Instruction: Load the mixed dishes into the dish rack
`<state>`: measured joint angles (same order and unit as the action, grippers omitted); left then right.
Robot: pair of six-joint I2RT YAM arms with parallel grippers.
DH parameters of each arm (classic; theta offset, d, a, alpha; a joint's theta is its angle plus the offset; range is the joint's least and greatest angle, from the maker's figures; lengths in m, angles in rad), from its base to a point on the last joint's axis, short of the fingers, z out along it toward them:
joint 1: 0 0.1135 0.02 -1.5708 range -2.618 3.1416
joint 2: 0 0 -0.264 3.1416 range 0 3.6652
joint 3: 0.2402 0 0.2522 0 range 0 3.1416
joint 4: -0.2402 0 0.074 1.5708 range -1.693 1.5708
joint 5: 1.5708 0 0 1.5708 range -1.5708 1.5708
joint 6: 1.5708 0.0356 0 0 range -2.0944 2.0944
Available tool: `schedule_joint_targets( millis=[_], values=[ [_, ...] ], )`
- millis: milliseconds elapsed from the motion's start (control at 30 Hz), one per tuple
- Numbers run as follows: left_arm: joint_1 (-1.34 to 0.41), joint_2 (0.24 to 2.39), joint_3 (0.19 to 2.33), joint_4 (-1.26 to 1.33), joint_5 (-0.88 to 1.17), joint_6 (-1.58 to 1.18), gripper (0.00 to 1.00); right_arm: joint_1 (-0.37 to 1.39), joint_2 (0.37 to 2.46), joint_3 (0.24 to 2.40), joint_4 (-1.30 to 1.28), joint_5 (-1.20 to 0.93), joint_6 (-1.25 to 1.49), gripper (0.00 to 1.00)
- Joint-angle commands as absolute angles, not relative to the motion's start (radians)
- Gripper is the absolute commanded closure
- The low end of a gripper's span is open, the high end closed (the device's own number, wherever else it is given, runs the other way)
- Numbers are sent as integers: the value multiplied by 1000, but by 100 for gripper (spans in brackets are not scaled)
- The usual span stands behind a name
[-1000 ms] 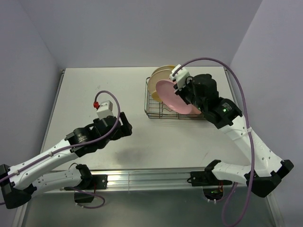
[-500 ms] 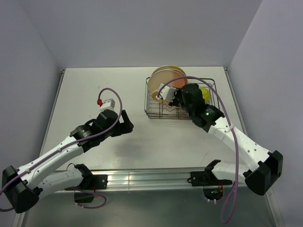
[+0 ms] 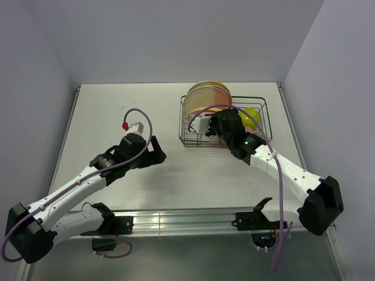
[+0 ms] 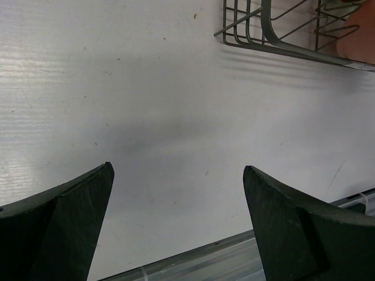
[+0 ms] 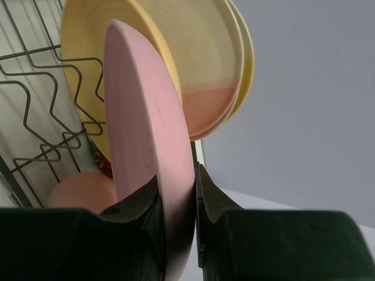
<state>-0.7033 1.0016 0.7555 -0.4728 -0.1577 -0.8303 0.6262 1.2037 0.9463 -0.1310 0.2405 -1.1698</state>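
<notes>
My right gripper (image 5: pixel 177 175) is shut on the rim of a pink plate (image 5: pixel 143 134), which stands upright on edge inside the dish rack (image 5: pixel 35 88). Behind it stand a yellow-orange plate (image 5: pixel 88 35) and a cream-and-pink plate (image 5: pixel 205 64). A salmon-pink tumbler (image 5: pixel 79 190) lies low in the rack beside the pink plate. In the top view the right gripper (image 3: pixel 212 126) reaches into the rack (image 3: pixel 186 136), with upright plates (image 3: pixel 202 98) at its far left and a lime-yellow bowl (image 3: pixel 250 115) at its right. My left gripper (image 3: pixel 158 153) is open and empty over the bare table (image 4: pixel 176 117).
The rack's near corner (image 4: pixel 246 29) shows at the top right of the left wrist view, with a pink shape (image 4: pixel 360 29) inside it. The table's front edge and metal rail (image 4: pixel 234 257) lie well away from the left gripper. Grey walls enclose the table.
The right arm has swung down and left, bringing the pink plate from above the rack into an upright stand among the plates. The left arm has shifted slightly down.
</notes>
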Motion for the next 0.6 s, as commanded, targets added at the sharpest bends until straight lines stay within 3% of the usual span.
schedule_joint_targets(
  millis=[0, 567],
  values=[
    [-689, 1006, 749, -416, -118, -801, 2, 632, 1229, 948, -46, 235, -1224, 100],
    [-660, 1012, 746, -399, -57, -810, 2, 658, 1308, 972, -147, 164, -1183, 100]
  ],
)
